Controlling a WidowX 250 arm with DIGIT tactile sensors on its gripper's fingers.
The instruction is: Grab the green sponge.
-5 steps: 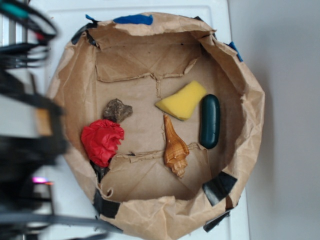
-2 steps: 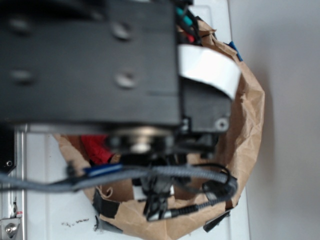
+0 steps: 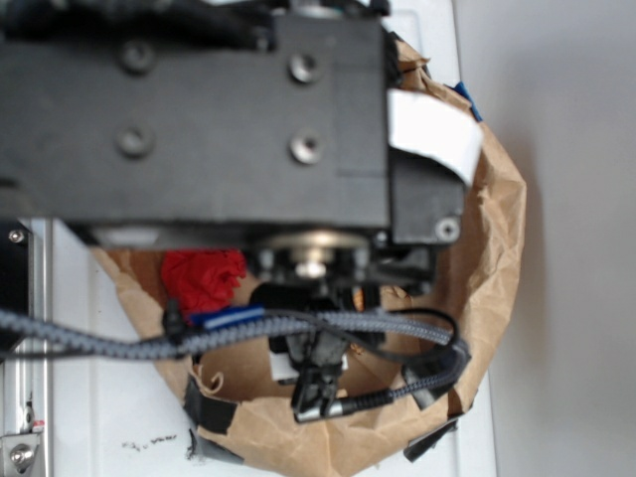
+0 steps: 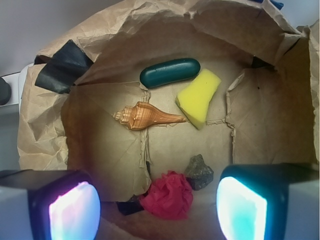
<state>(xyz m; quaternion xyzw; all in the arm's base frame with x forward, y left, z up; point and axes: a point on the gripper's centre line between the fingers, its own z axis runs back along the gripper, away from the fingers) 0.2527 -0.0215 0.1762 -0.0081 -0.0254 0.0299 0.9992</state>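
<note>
In the wrist view the yellow wedge-shaped sponge (image 4: 199, 96) lies on the brown paper floor of the bag (image 4: 105, 150), right of centre. It sits just below the right end of the dark green capsule (image 4: 169, 72) and right of the seashell's tip. My gripper (image 4: 157, 212) is open and empty, high above the bag, with its two glowing pads (image 4: 75, 212) at the bottom corners. The sponge lies well ahead of the pads. In the exterior view the arm (image 3: 199, 119) hides the sponge.
A tan seashell (image 4: 145, 116) lies left of the sponge. A crumpled red ball (image 4: 168, 196) and a grey rock (image 4: 199, 172) lie nearer my pads. Crumpled paper walls ring the floor, with black tape (image 4: 62, 67) at the upper left. The red ball (image 3: 204, 278) shows under the arm.
The arm has swung in over the bag from the left and now covers most of it in the exterior view. Objects in the bag have not moved.
</note>
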